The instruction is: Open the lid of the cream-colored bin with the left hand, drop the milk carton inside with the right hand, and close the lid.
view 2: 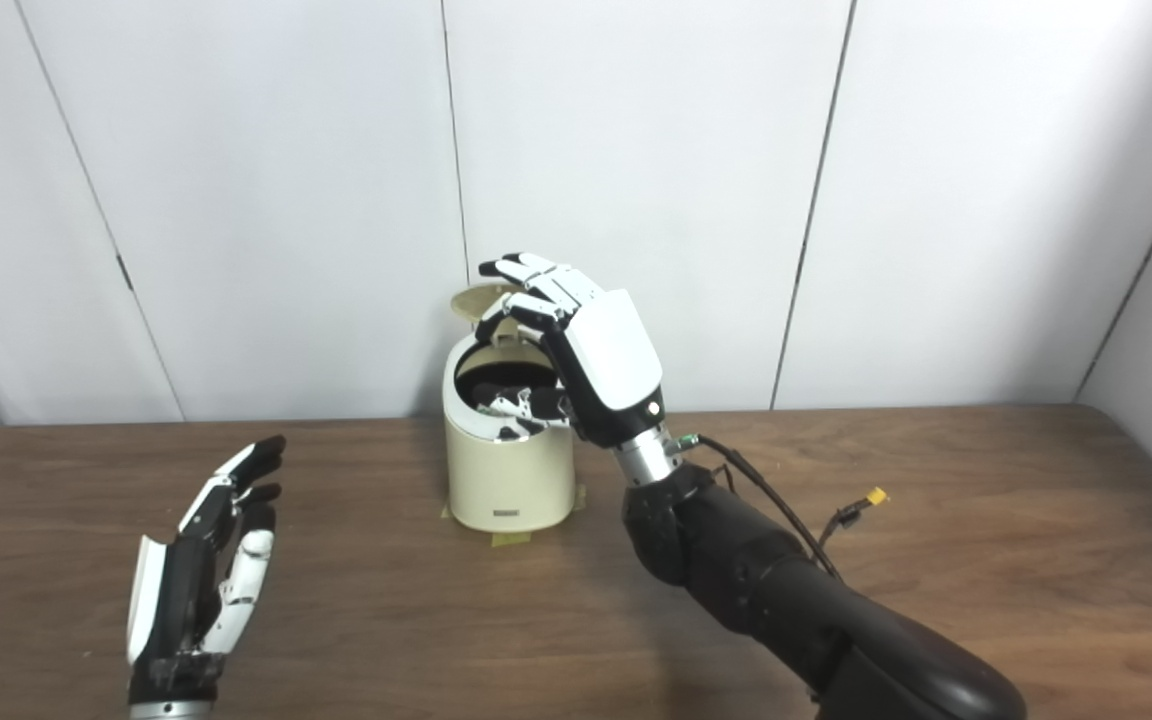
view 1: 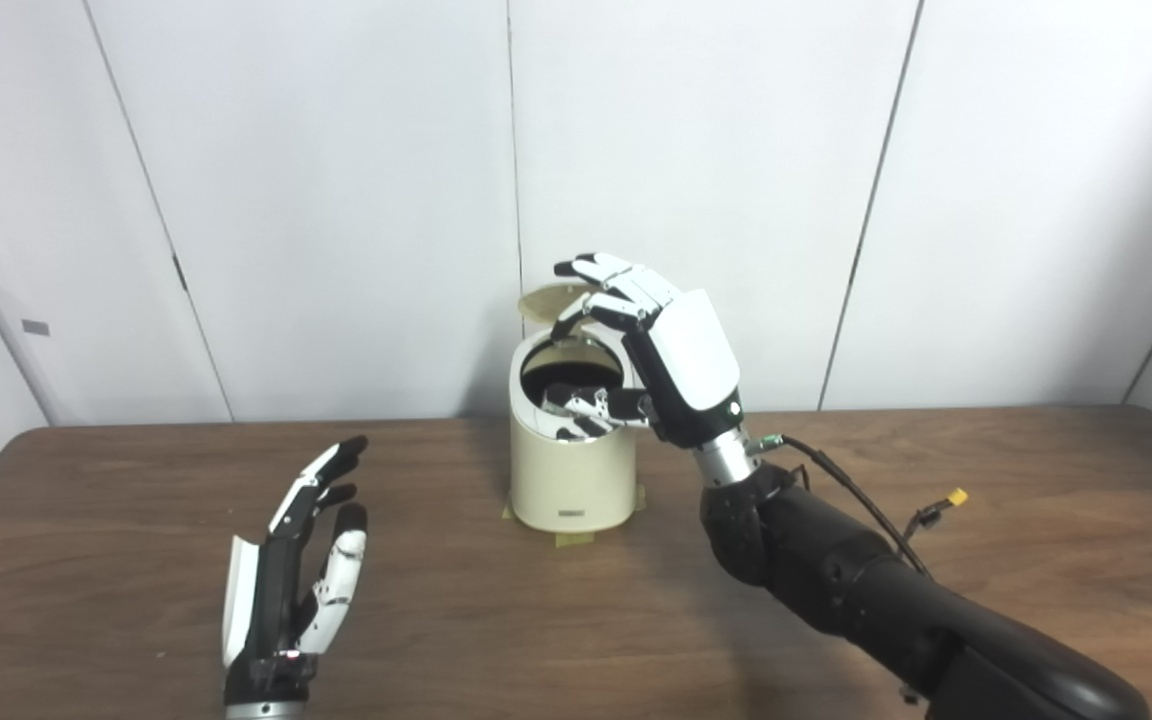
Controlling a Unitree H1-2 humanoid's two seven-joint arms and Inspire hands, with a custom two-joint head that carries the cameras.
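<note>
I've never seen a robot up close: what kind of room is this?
Probably a lab or test room: plain white wall panels, a bare wooden table, and one cream-colored bin taped down.

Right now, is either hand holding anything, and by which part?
Nothing is held. The left hand is open over the table. The right hand hangs open above the bin, whose lid is up. No carton shows.

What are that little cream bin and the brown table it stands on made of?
The small round cream-coloured bin looks like smooth moulded plastic: even colour, soft sheen, rounded edges, thin lid tipped up behind. The brown table shows wood grain streaks with a matte finish; it could be solid wood or a laminate.
</note>
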